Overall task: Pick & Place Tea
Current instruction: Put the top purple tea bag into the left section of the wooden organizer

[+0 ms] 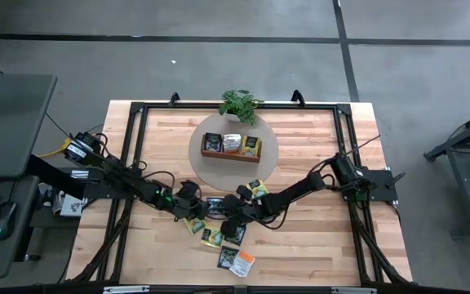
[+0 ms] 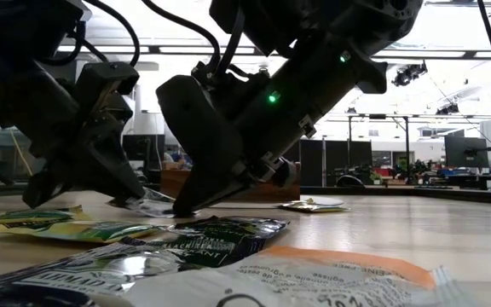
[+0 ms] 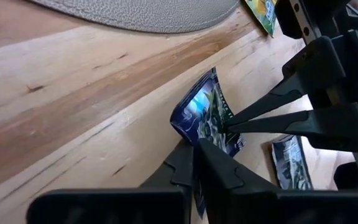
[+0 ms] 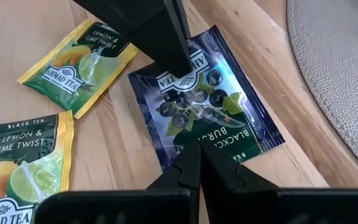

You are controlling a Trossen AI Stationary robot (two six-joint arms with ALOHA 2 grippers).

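A dark blue tea sachet point(image 1: 215, 204) point(image 4: 207, 112) lies on the wooden table, just near of the round grey mat. My left gripper point(image 1: 196, 198) point(image 3: 194, 144) reaches it from the left and is shut on it. My right gripper point(image 1: 228, 206) point(image 4: 197, 144) comes from the right, shut, with its tips on the same sachet. Two yellow-green lemon-lime sachets point(image 4: 79, 65) point(image 4: 20, 168) lie flat beside it. The brown tray point(image 1: 230, 145) stands on the mat and holds three sachets. My left gripper pinches the dark blue sachet's label-end edge point(image 3: 188, 127) between its two fingers. The fingers slant down from the table's left. The rest of the sachet lies on the table under my right gripper. My right gripper rests its shut fingertips point(image 3: 229, 123) on the sachet's printed face point(image 4: 194, 130), toward the end opposite my left gripper. They slant down from the table's right. The sachet lies on the wood beneath them.
More sachets lie scattered toward the near edge: yellow-green ones point(image 1: 194, 224) point(image 1: 211, 237) point(image 1: 258, 189), dark ones and a white and orange one point(image 1: 243, 263). A small potted plant point(image 1: 240, 104) stands at the far edge behind the mat point(image 1: 261, 167).
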